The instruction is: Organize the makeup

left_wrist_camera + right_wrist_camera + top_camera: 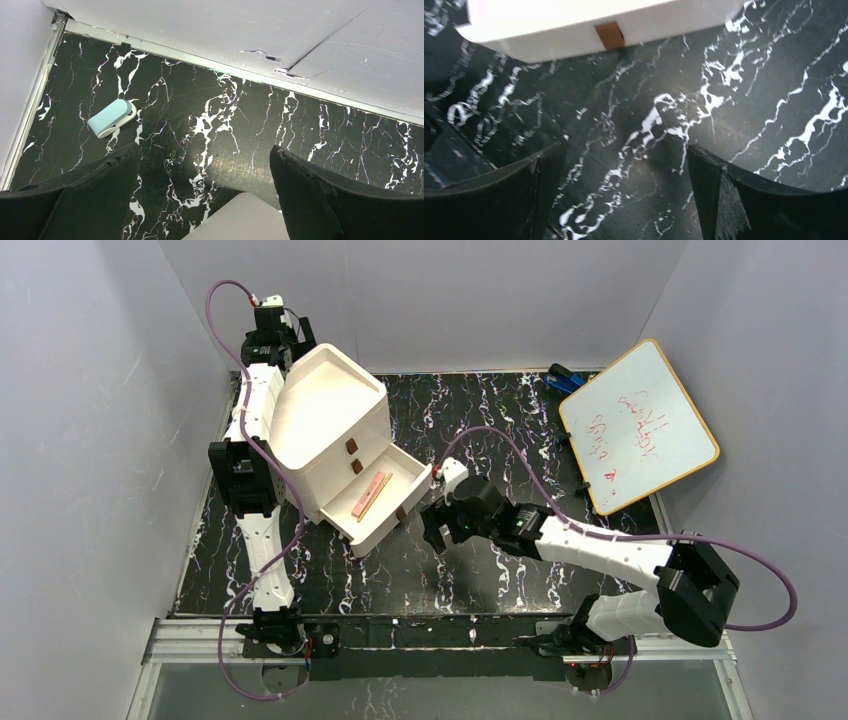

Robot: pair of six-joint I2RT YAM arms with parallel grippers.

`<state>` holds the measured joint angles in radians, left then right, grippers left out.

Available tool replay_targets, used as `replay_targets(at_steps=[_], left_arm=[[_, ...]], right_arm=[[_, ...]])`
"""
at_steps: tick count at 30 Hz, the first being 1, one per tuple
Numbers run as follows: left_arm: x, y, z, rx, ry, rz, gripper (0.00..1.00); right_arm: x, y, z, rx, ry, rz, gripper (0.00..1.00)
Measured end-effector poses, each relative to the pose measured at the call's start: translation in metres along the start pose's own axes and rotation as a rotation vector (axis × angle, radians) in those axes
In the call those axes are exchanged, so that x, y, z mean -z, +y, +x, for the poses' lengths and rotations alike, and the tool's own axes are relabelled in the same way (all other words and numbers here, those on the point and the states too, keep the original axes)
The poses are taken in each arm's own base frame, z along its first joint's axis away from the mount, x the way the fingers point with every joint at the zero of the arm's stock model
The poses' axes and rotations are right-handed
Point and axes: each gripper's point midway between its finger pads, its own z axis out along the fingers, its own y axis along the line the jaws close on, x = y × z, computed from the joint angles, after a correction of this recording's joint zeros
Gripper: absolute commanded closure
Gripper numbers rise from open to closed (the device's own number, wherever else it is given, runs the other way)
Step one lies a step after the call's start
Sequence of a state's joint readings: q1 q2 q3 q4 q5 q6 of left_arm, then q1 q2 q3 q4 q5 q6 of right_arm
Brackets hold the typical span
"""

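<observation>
Landmark: white three-drawer box (330, 425) on the black marbled table (500, 570).
- Bottom drawer (385, 502) is slid out of the box, the upper two are shut. Each front has a small brown handle.
- Makeup in sight: slim pink-brown sticks (370, 496) lying flat in the open drawer, roughly mid-floor and angled along it. I can't tell if they touch each other.
- Right gripper (624, 150) is just outside the open drawer's front, low over the table. Fingers are spread wide with only bare table between them. The wrist view shows the drawer's brown handle (609, 35) just ahead of the fingertips, not touching.
- Left gripper (205, 155) is up behind the box, on its far side by the back wall. Fingers are also spread wide and hold nothing. A white corner pokes in at the bottom of its wrist view; can't tell what it belongs to.
- A small light-blue-and-white gadget (112, 118) lies on the table behind the box, near the left wall and apart from the left fingers.
- Whiteboard (640, 425) with red writing sits well to the box's right, tilted. A blue object (563, 377) is at its far corner.
</observation>
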<state>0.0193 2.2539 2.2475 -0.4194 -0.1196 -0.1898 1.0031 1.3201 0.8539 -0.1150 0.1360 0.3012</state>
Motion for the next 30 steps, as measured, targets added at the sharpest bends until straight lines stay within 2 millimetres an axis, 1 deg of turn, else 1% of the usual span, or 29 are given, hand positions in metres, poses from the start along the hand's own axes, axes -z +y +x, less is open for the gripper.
replay_targets(at_steps=[1, 3, 5, 7, 10, 14, 17, 22, 25, 30], left_arm=[[0.000, 0.000, 0.000, 0.000, 0.000, 0.000, 0.02], [0.000, 0.000, 0.000, 0.000, 0.000, 0.000, 0.01], [0.000, 0.000, 0.000, 0.000, 0.000, 0.000, 0.02], [0.000, 0.000, 0.000, 0.001, 0.000, 0.001, 0.02], [0.000, 0.000, 0.000, 0.001, 0.000, 0.001, 0.02], [0.000, 0.000, 0.000, 0.001, 0.000, 0.001, 0.02], [0.000, 0.000, 0.000, 0.000, 0.000, 0.000, 0.02], [0.000, 0.000, 0.000, 0.000, 0.000, 0.000, 0.02], [0.000, 0.000, 0.000, 0.000, 0.000, 0.000, 0.02], [0.000, 0.000, 0.000, 0.000, 0.000, 0.000, 0.02]], right_arm=[[0.001, -0.005, 0.011, 0.019, 0.015, 0.011, 0.02], [-0.001, -0.012, 0.022, 0.043, 0.020, 0.023, 0.02], [-0.004, -0.014, 0.025, 0.055, 0.011, 0.024, 0.02], [-0.012, -0.013, 0.024, 0.067, -0.001, 0.019, 0.02], [-0.032, -0.012, 0.025, 0.080, -0.009, 0.017, 0.02], [-0.067, -0.010, 0.026, 0.116, 0.013, 0.017, 0.01], [-0.096, -0.004, 0.012, 0.147, 0.003, 0.006, 0.02], [-0.133, 0.012, -0.019, 0.189, -0.049, -0.033, 0.02], [-0.155, 0.023, -0.045, 0.217, -0.085, -0.055, 0.01], [-0.182, 0.039, -0.084, 0.251, -0.157, -0.087, 0.01]])
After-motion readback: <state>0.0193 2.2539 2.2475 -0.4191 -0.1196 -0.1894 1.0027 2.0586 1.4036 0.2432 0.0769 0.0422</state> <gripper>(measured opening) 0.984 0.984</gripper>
